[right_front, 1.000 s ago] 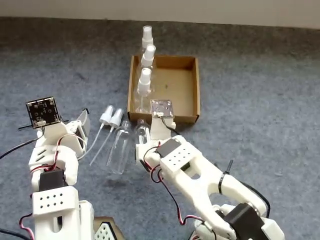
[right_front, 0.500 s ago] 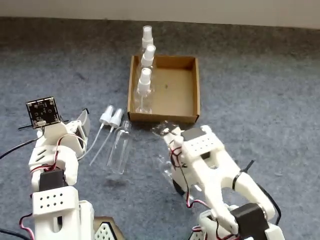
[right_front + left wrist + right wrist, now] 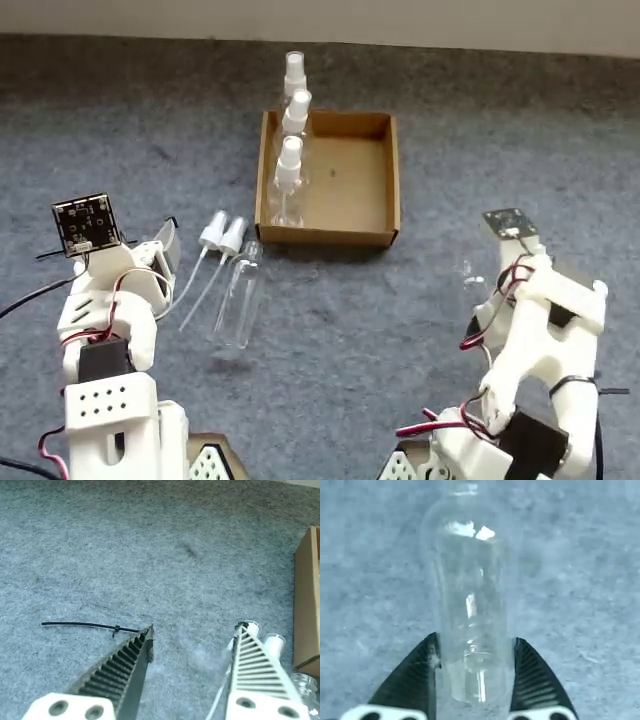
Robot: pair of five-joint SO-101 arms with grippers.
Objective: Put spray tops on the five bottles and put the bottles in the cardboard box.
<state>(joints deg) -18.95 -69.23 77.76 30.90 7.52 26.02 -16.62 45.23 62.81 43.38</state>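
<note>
My right gripper (image 3: 475, 650) is shut on a clear bottle (image 3: 470, 595) with no top, gripping its lower body. In the high view that bottle (image 3: 468, 285) hangs above the carpet to the right of the cardboard box (image 3: 395, 180). Three capped bottles (image 3: 288, 185) stand in a row along the box's left wall. A second bare bottle (image 3: 238, 295) lies on the carpet, with two loose spray tops (image 3: 222, 235) just left of its neck. Left of those tops my left gripper (image 3: 165, 245) stands open. Its fingers (image 3: 135, 652) frame bare carpet, with the spray tops (image 3: 262, 635) beside one fingertip.
Grey carpet covers the table. A black zip tie (image 3: 90, 625) lies on the carpet near my left gripper. A corner of the box (image 3: 307, 595) and the lying bottle's neck (image 3: 305, 682) show in the left wrist view.
My right arm has swung from just in front of the box over to the right, carrying the bare bottle with it. The left arm has kept still.
</note>
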